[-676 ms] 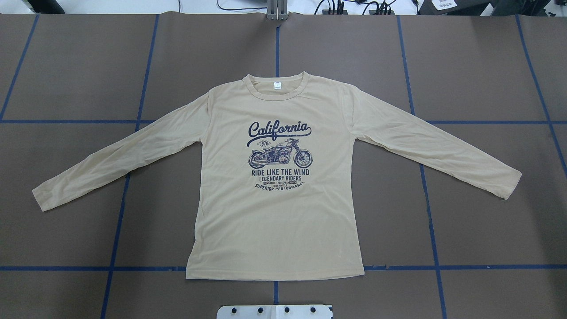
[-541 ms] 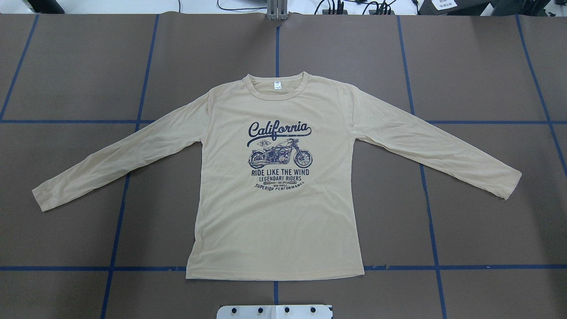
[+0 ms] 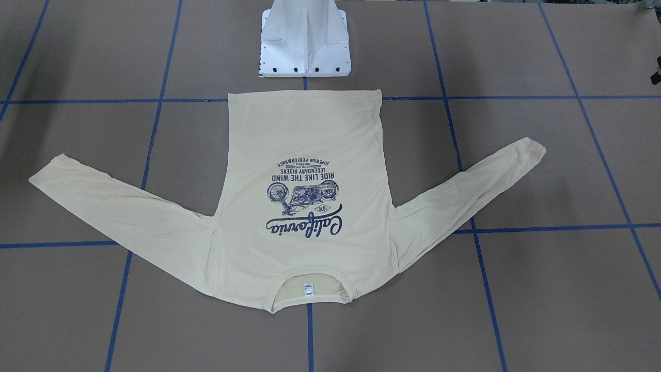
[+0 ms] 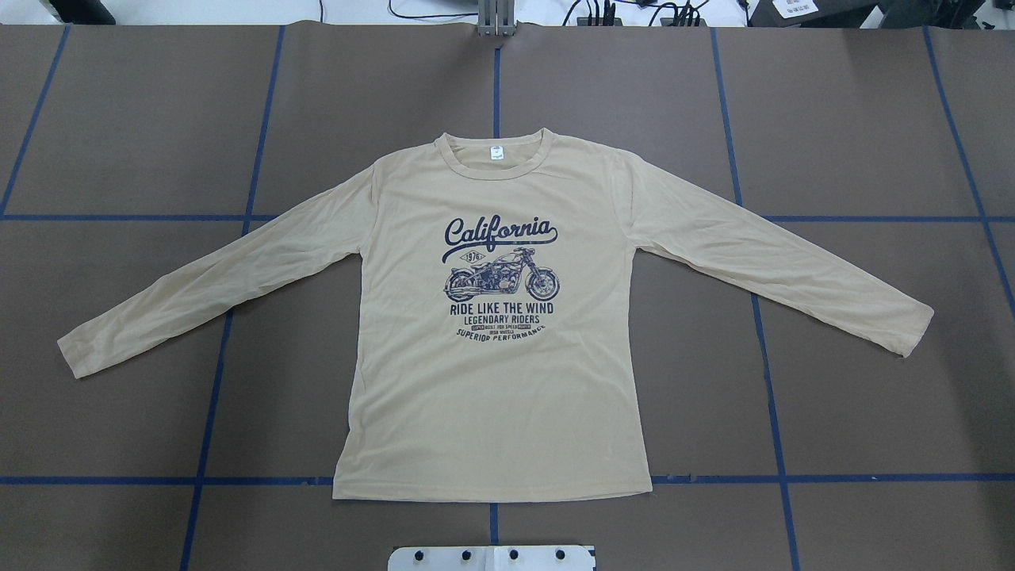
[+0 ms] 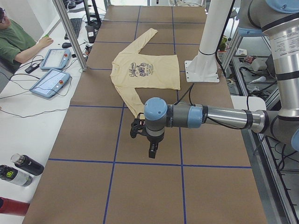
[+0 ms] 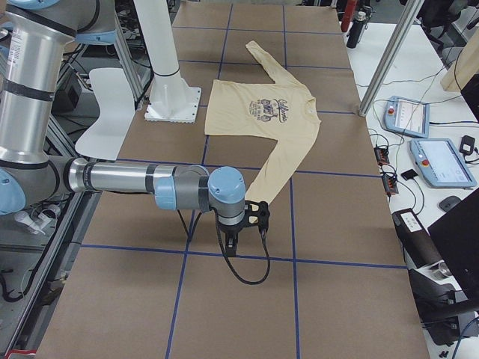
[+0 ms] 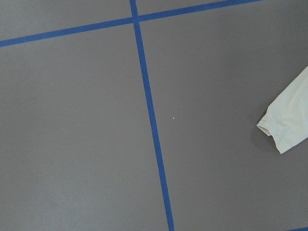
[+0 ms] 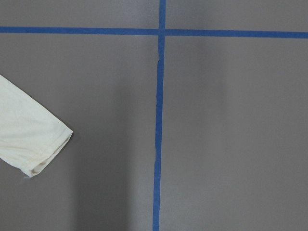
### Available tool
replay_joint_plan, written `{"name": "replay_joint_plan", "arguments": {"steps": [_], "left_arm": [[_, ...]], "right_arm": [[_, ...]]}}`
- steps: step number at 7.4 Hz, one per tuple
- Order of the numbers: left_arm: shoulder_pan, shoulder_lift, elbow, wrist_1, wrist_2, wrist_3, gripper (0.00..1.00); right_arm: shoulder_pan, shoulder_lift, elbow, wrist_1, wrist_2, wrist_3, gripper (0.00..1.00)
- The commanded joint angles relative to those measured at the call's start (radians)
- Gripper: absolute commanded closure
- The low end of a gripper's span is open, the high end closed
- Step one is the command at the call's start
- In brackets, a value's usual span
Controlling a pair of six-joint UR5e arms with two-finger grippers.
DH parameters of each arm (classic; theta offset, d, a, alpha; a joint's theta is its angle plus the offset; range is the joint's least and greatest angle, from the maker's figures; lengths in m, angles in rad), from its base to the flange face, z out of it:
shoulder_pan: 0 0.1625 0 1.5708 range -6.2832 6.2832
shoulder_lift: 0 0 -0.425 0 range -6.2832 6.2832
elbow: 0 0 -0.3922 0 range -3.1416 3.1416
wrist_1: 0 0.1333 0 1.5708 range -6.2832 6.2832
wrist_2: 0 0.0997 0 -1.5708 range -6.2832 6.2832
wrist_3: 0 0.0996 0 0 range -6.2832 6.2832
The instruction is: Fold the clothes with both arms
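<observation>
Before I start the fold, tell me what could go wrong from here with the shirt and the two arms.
The shirt lies flat, so a gripper may pinch only one layer at a cuff, or miss it. The cable looped under the right gripper might snag the sleeve.

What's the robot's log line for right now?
T-shirt: flat, unfolded, print up | left end effector: above table, off T-shirt | right end effector: above table, off T-shirt

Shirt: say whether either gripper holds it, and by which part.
Neither holds it. The shirt lies flat on the table, and the left gripper and right gripper hang clear of it.
</observation>
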Motion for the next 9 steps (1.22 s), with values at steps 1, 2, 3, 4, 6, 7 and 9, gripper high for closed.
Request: {"name": "replay_joint_plan", "arguments": {"steps": [1, 2, 3, 4, 6, 7, 9], "left_arm": [[0.001, -0.004, -0.005, -0.026, -0.013, 0.032, 0.0], [0.001, -0.007, -0.005, -0.027, -0.03, 0.032, 0.0], [-0.001, -0.025, -0.003, -0.023, -0.021, 0.032, 0.0], [-0.001, -0.03, -0.002, -0.026, -0.024, 0.026, 0.0], [0.002, -0.17, 0.038, -0.088, -0.029, 0.023, 0.0], [0.002, -0.279, 0.123, -0.15, -0.03, 0.023, 0.0], [0.004, -0.288, 0.127, -0.162, -0.035, 0.021, 0.0]], "right_arm": [[-0.004, 0.017, 0.0, -0.001, 0.0, 0.031, 0.0], [-0.009, 0.019, 0.0, -0.001, 0.0, 0.039, 0.0], [-0.013, 0.022, 0.0, -0.001, 0.002, 0.041, 0.0], [-0.019, 0.03, 0.0, -0.001, 0.004, 0.053, 0.0], [-0.083, 0.075, 0.006, 0.036, -0.003, 0.064, 0.0], [-0.158, 0.088, 0.006, 0.068, -0.006, 0.153, 0.0], [-0.303, 0.091, -0.023, 0.296, -0.036, 0.472, 0.0]]}}
